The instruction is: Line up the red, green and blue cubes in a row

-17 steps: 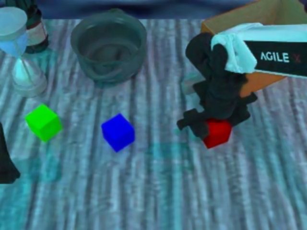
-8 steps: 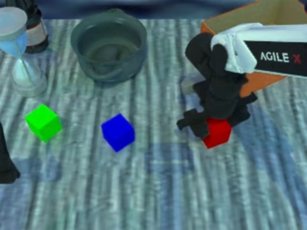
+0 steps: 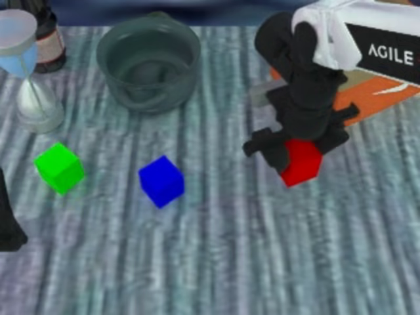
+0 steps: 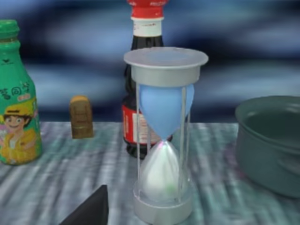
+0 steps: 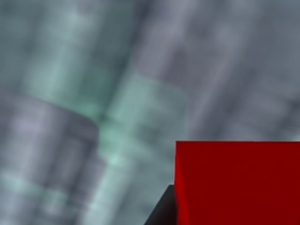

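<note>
At centre right of the top view the right claw point(image 3: 296, 154) is clamped on the red cube point(image 3: 302, 163), the blue cube point(image 3: 161, 181) and green cube point(image 3: 59, 168) lying leftward across the desk point(image 3: 230, 262), nearer the parked left arm.

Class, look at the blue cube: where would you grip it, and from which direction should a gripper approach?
Grip the blue cube from straight above, fingers on two opposite side faces. It sits flat and turned askew, so rotate the wrist to match its faces. It stands apart from the green cube, leaving room on all sides.
</note>
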